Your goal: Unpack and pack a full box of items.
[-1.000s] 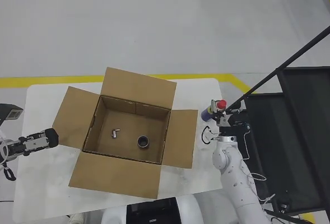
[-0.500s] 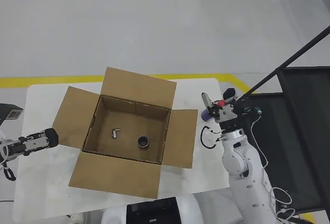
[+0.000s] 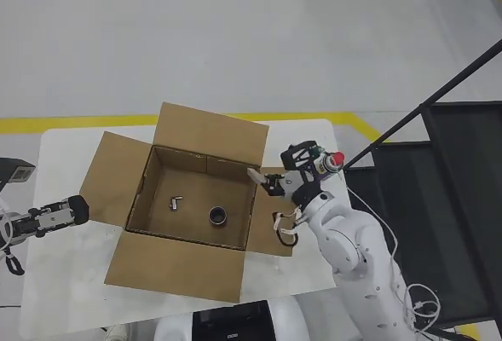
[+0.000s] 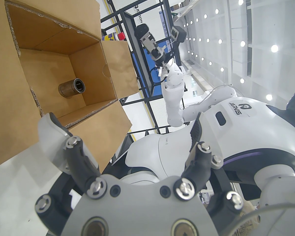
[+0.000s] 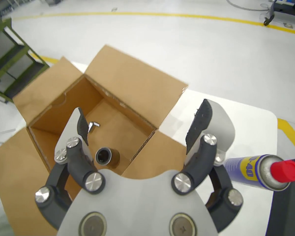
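Presently right tool (image 5: pixel 142 116) (spread wide) near box (image 3: pixel 210 133)

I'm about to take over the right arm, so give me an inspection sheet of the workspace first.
Surface: white table, with the box in the middle.
Job's things: open cardboard box, flaps folded out. Inside are a metal cylinder and a small bent metal piece. A spray can is on the table beside the right flap.
Clutter: nothing seen.
Grippers: right gripper above the box's right flap, jaws open, empty. Left gripper at the table's left edge, jaws open, empty.
Cables: cable looped at the right arm's wrist.
Surroundings: black rack to the robot's right, yellow line on the floor.
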